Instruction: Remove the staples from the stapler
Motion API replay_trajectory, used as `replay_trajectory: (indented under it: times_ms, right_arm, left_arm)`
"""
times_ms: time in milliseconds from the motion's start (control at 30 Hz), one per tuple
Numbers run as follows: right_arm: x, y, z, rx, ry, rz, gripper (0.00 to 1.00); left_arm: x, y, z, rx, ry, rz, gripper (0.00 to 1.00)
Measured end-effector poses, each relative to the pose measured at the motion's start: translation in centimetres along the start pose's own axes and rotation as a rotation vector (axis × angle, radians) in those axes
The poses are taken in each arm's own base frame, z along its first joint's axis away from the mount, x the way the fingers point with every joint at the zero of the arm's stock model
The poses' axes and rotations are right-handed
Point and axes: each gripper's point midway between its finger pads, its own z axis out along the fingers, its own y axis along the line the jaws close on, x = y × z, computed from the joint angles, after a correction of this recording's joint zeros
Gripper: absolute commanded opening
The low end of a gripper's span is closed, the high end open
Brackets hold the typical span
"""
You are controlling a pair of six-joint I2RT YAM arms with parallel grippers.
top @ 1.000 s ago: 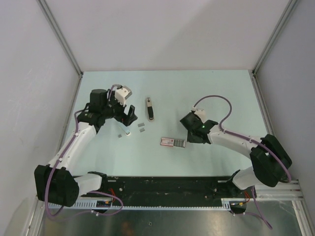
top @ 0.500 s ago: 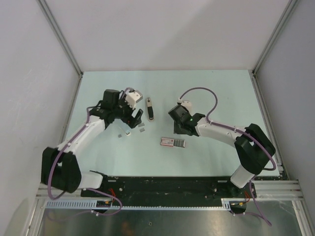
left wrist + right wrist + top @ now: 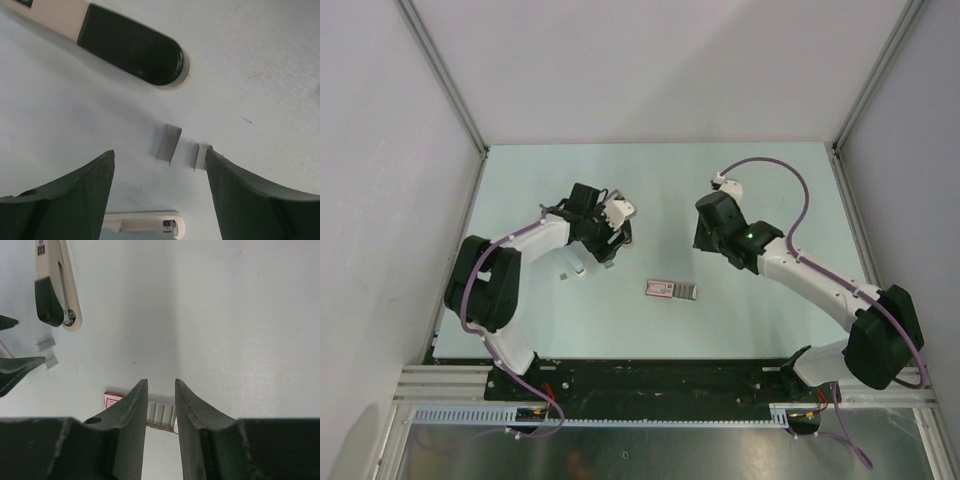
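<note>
Between wide-spread left fingers [image 3: 70,200]: staples [image 3: 168,144] flat on pale blue worktop [image 3: 270,55], one strip just beside fingertip, stapler [image 3: 131,46] beyond. Well apart, right fingers [image 3: 131,412] narrowly parted, empty. White walls [image 3: 650,70] around.

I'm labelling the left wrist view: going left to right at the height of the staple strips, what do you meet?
Dark finger → larger staple strip → smaller staple strip → other dark finger.
</note>
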Motion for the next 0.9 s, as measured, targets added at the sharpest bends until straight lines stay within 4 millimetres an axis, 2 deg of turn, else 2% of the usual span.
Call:
replay_trajectory:
  times_ms: [133, 400, 900]
  right_arm:
    - [-1.0, -0.7, -0.5, -0.012, -0.015, 0.031, 0.27]
    - [0.7, -1.6, 0.2, -0.02, 0.046, 0.03, 0.23]
    - [0.3, -2.2, 0.5, -0.038, 0.057, 0.061, 0.19]
  left_arm:
    - [-0.9, 0.1, 0.7, -0.004, 0.001, 0.039, 0.7]
    - [-0.9, 0.2, 1.1, -0.013, 0.013, 0.099, 0.71]
    - [-0.6, 0.3, 1.5, -0.022, 0.037, 0.161, 0.74]
